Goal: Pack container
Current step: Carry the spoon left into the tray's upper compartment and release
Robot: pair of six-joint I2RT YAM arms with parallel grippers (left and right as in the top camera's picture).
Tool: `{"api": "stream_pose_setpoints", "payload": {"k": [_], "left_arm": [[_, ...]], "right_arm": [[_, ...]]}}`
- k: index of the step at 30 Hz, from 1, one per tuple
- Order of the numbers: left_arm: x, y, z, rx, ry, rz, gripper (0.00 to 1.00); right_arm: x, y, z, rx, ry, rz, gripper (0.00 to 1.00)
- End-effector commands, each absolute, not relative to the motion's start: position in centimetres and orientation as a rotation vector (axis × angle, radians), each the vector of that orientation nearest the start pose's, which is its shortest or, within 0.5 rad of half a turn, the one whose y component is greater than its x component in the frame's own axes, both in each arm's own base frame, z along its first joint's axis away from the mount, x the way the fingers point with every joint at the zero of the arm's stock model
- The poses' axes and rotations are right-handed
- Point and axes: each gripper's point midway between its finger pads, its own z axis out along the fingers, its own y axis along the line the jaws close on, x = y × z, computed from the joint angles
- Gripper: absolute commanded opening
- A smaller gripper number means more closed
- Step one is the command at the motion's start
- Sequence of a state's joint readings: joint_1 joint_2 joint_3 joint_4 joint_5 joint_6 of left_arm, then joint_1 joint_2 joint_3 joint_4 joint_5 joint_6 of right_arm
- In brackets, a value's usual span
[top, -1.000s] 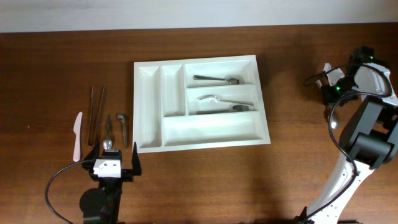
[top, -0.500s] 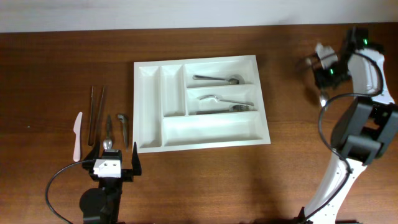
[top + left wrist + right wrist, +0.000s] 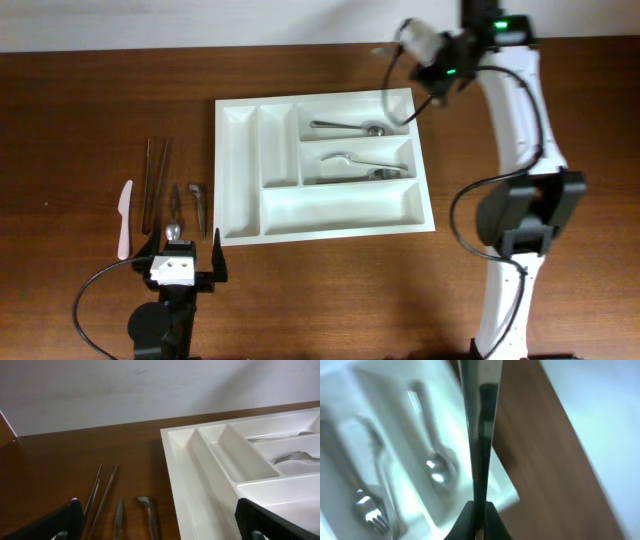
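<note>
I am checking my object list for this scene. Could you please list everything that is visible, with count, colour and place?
container: one, white, middle of table; both upright compartments and the lowest long one hold nothing
spoon: one, silver, top long compartment
curved utensil: one, silver, middle long compartment
fork: one, silver, same compartment, beside it
chopsticks: two, brown, left of container
small utensils: two, grey metal, between chopsticks and container
plastic knife: one, white, farthest left
table: one, brown wood
metal utensil: one, silver, held; kind unclear
left gripper: open, near the small utensils
right gripper: shut on the metal utensil, above container's far right corner
</note>
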State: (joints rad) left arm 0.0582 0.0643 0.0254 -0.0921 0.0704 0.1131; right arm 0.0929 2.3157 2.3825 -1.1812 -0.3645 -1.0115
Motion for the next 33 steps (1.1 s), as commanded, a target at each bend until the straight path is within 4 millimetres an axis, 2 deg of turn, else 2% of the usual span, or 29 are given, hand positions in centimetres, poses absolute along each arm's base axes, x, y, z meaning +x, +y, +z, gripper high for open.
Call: {"api": "stream_pose_setpoints", "payload": {"k": [1, 6, 12, 13, 20, 21, 22, 23, 25, 27, 28, 29, 31, 33], "left_arm": [[24.7, 0.3, 14.7, 0.110, 1.697, 0.085, 0.99], [24.7, 0.3, 14.7, 0.110, 1.697, 0.085, 0.99], [24.7, 0.3, 14.7, 0.110, 1.697, 0.085, 0.99], [24.7, 0.3, 14.7, 0.110, 1.697, 0.085, 0.99], [24.7, 0.3, 14.7, 0.110, 1.697, 0.085, 0.99], [24.7, 0.3, 14.7, 0.110, 1.697, 0.085, 0.99], [24.7, 0.3, 14.7, 0.110, 1.697, 0.085, 0.99], [24.7, 0.3, 14.7, 0.110, 1.697, 0.085, 0.99], [24.7, 0.3, 14.7, 0.110, 1.697, 0.085, 0.99], [24.7, 0.3, 14.7, 0.110, 1.697, 0.085, 0.99], [24.7, 0.3, 14.7, 0.110, 1.697, 0.085, 0.99], [24.7, 0.3, 14.7, 0.110, 1.697, 0.085, 0.99], [24.7, 0.3, 14.7, 0.110, 1.697, 0.085, 0.99], [24.7, 0.3, 14.7, 0.110, 1.697, 0.085, 0.99]], "right_arm": [[51.9, 15.6, 17.8, -1.744, 1.859, 0.153, 0.04], [51.3, 18.5, 15.0, -1.830, 1.831, 0.199, 0.04], [51.4, 19.3, 11.7, -1.862, 1.860, 0.244, 0.04], [51.5, 19.3, 11.1, -1.865, 1.868, 0.252, 0.08], [51.6, 19.4, 10.9, -1.865, 1.866, 0.251, 0.09], [51.6, 19.4, 10.9, -1.865, 1.866, 0.251, 0.16], [51.6, 19.4, 10.9, -1.853, 1.878, 0.255, 0.40], [51.7, 19.4, 11.0, -1.832, 1.893, 0.258, 0.56], [52.1, 19.5, 12.0, -1.755, 1.935, 0.259, 0.64], [53.0, 19.2, 13.7, -1.618, 2.001, 0.261, 0.77], [53.5, 18.9, 14.6, -1.540, 2.036, 0.264, 0.86], [54.4, 18.0, 16.0, -1.381, 2.112, 0.271, 0.99], [55.8, 15.5, 17.6, -1.118, 2.243, 0.253, 0.99], [56.9, 11.3, 18.6, -0.812, 2.388, 0.182, 0.99]]}}
